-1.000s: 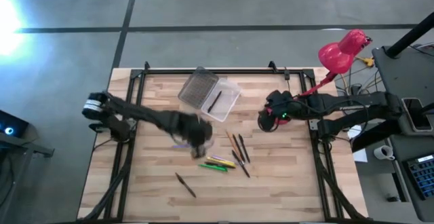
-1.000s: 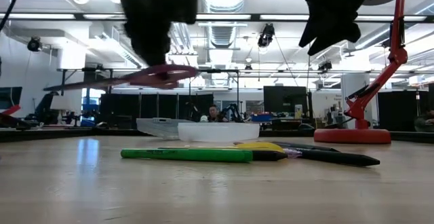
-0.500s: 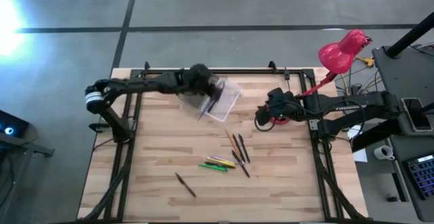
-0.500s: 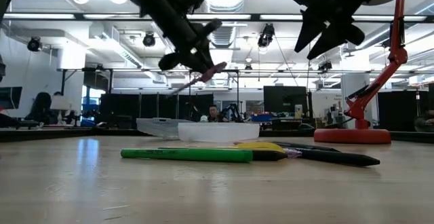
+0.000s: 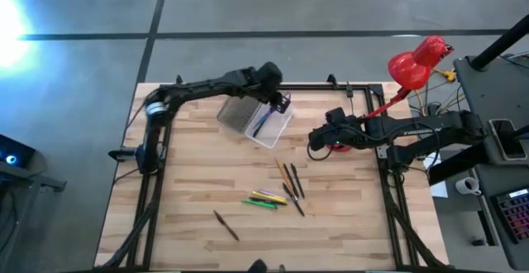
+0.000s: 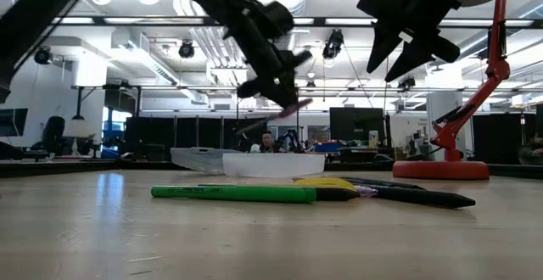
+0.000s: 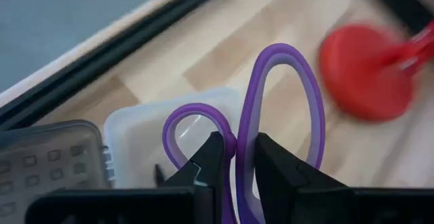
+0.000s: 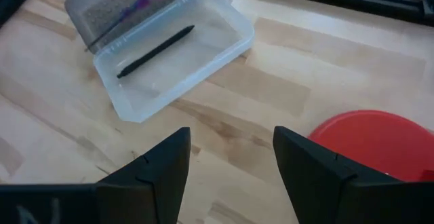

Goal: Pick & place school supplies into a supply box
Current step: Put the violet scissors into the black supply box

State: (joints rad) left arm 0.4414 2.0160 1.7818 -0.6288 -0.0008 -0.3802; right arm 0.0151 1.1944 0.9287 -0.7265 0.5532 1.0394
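Observation:
The purple-handled scissors are in my left gripper, which hangs above the far end of the supply box. In the low view the scissors stick out below that gripper, clear of the table. The clear box lies open with its ribbed lid folded out beside it, and one black pen lies in its tray. My right gripper is open and empty, hovering right of the box near the red lamp base. Several pens and markers lie loose on the table. My left gripper pinches the scissors between its two fingers where the two purple handle loops meet. The loops stick out past the fingertips. The scissors are lifted clear, above the box. The blades are hidden behind the fingers.
A red desk lamp stands at the table's right far corner, its base close to my right gripper. A green marker and a yellow one lie close together, with a dark pen lying apart, nearer the near edge.
My left arm has swung from the table's middle toward the far edge and to the right, carrying the scissors up and over the supply box and turning as it went. My right gripper has stayed in nearly the same place.

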